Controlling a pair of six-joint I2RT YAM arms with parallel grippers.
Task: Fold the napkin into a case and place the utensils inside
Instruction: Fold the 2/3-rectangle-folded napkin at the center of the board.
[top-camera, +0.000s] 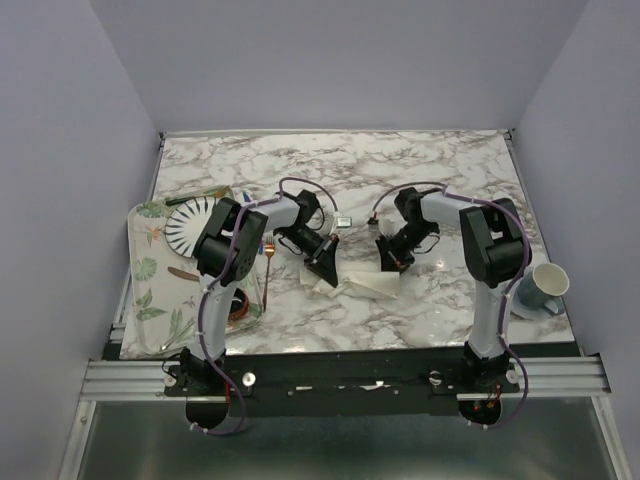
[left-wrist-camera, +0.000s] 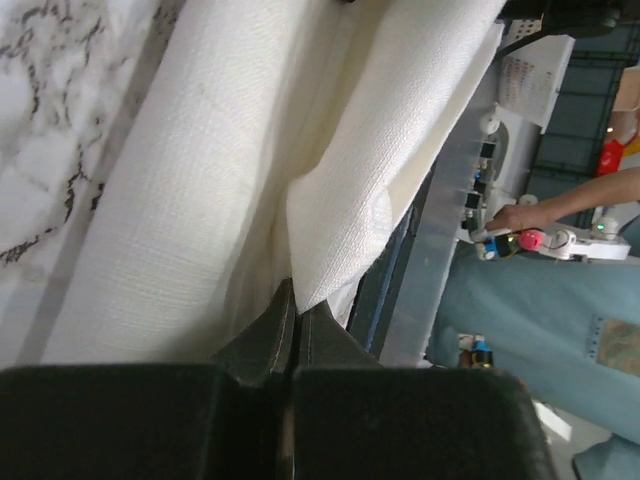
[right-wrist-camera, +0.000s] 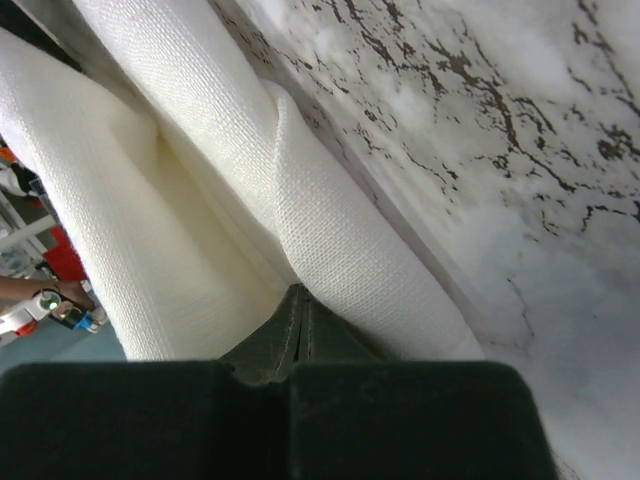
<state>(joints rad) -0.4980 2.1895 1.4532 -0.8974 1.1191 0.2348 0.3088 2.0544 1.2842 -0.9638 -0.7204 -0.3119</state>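
Note:
The napkin (top-camera: 366, 286), a cream cloth, lies bunched in long folds on the marble between my two grippers. My left gripper (top-camera: 326, 270) is shut on its left end. In the left wrist view a cloth corner (left-wrist-camera: 335, 250) is pinched at the tips of that gripper (left-wrist-camera: 297, 303). My right gripper (top-camera: 391, 258) is shut on the right end, which is lifted a little. In the right wrist view a rolled fold of the napkin (right-wrist-camera: 300, 200) meets the closed tips of that gripper (right-wrist-camera: 301, 292). Of the utensils, a copper fork (top-camera: 268, 252) lies at the tray's right edge, left of my left gripper.
A leaf-patterned tray (top-camera: 148, 285) at the left holds a white plate with black stripes (top-camera: 185, 228) and a copper knife-like utensil (top-camera: 183, 272). A grey-blue mug (top-camera: 541, 287) stands at the table's right edge. The small square object (top-camera: 343, 222) behind the grippers is my left wrist camera.

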